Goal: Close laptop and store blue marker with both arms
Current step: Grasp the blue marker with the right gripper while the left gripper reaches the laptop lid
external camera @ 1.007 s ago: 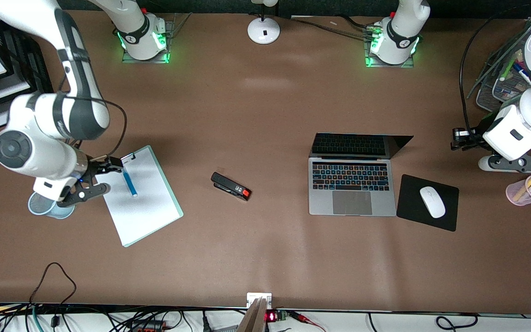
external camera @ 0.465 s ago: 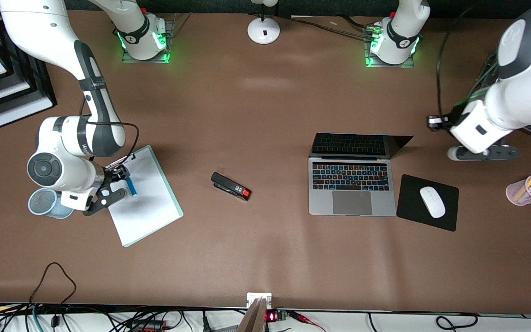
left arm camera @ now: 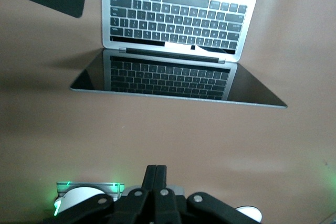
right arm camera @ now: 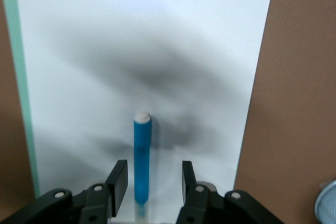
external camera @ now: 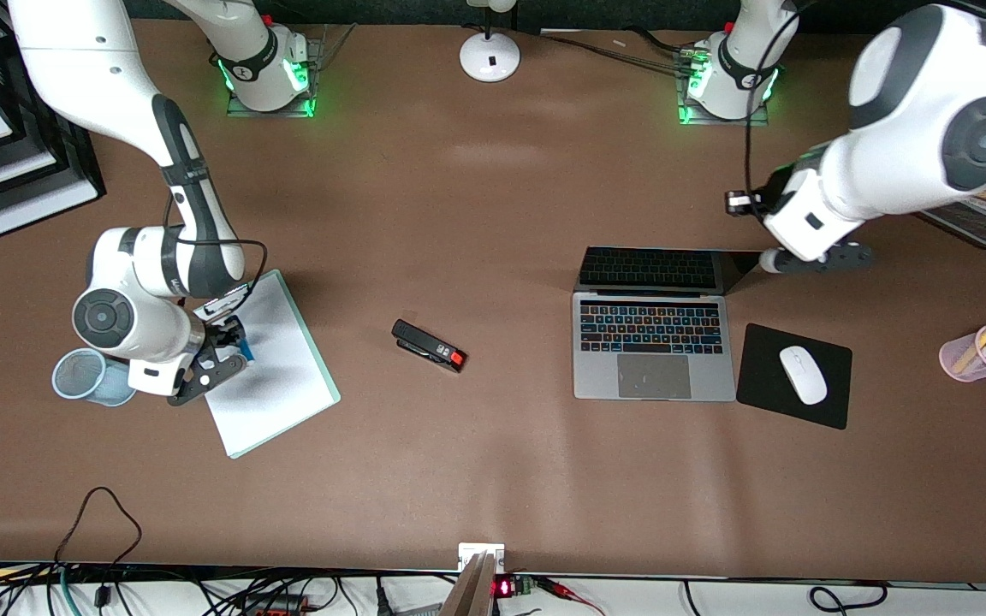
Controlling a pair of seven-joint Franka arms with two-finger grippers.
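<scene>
The laptop (external camera: 654, 342) stands open on the table, keys lit, screen (external camera: 664, 269) tilted back toward the robots' bases; it also shows in the left wrist view (left arm camera: 176, 22). My left gripper (external camera: 811, 258) is shut and empty (left arm camera: 156, 174), over the table beside the laptop's lid, toward the left arm's end. The blue marker (external camera: 245, 348) lies on white clipboard paper. My right gripper (external camera: 217, 355) is open (right arm camera: 152, 179), low over the paper, its fingers on either side of the marker (right arm camera: 142, 156) without touching it.
The clipboard (external camera: 279, 385) lies at the right arm's end, a blue mesh cup (external camera: 82, 376) beside it. A black stapler (external camera: 429, 345) lies mid-table. A mouse (external camera: 803, 374) sits on a black mouse pad (external camera: 758, 398). A pink cup of markers (external camera: 985, 351) stands at the left arm's end.
My right gripper has come down around the blue marker. My left arm has swung in from the table's end to beside the laptop's lid.
</scene>
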